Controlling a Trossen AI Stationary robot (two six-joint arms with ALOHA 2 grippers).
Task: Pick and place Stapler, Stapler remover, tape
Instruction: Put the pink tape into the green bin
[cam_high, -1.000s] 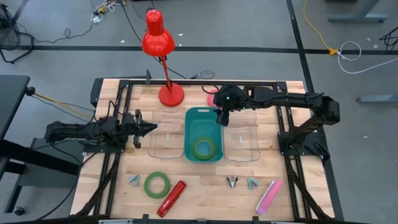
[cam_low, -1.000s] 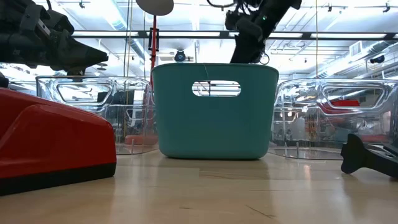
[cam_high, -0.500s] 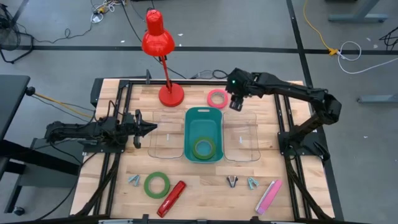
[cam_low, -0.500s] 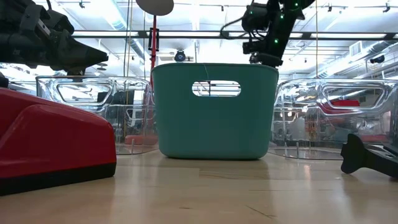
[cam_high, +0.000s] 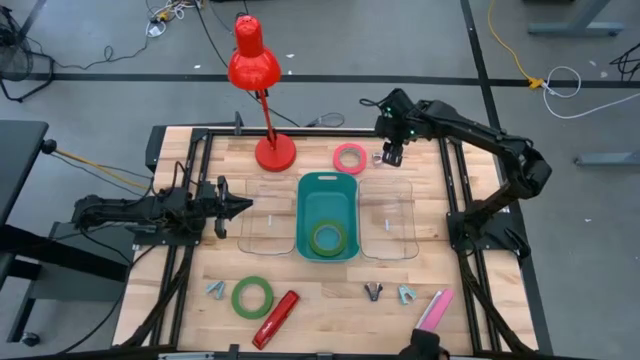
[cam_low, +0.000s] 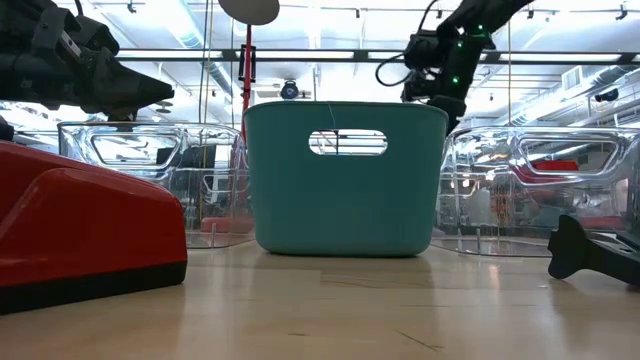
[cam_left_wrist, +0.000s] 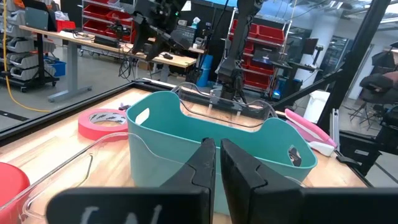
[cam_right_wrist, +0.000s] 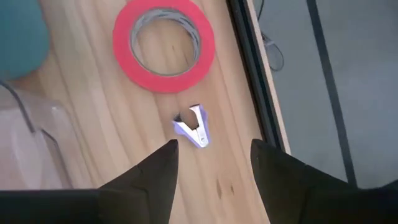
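Observation:
My right gripper hangs open above the table's far edge, pointing steeply down, with nothing between its fingers. Below it a small lilac stapler remover lies on the wood beside a pink tape roll that lies flat. In the high view this gripper is just right of the pink tape. A red stapler, a green tape roll and a pink stapler lie near the front edge. My left gripper waits shut at the left, level.
A teal bin holding a green tape roll stands mid-table between two clear containers. A red desk lamp stands at the far edge. More stapler removers lie near the front.
My right gripper has swung from above the teal bin's far end toward the table's far right, ending over the lilac stapler remover beside the pink tape. It has stayed open. Nothing on the table has moved.

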